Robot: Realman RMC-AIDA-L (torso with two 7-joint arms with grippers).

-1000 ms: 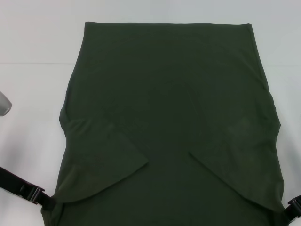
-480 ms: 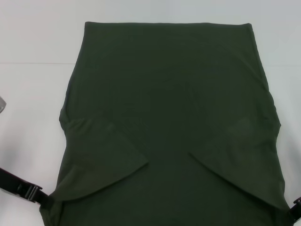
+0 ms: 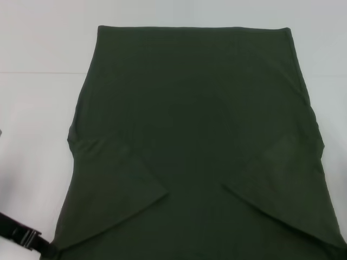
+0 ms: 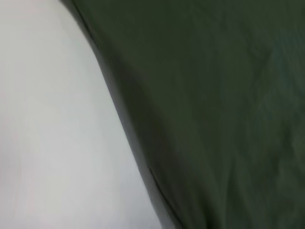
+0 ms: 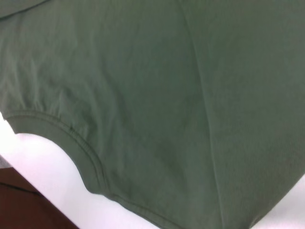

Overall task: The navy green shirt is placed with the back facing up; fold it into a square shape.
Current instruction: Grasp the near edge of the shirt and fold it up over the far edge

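Two sleeves are already folded inward over the navy green shirt [image 3: 195, 135], which lies spread on the white table [image 3: 38, 108], its straight hem at the far edge and its shoulder end nearest the robot. That narrows the body into a long rectangle, so the side folds look done; the lengthwise folds that would make a square are, by my judgement, yet to come. The left gripper [image 3: 38, 244] sits at the near left corner of the cloth, and it is clenched. The right gripper is out of the head view, and it is nearly shut.
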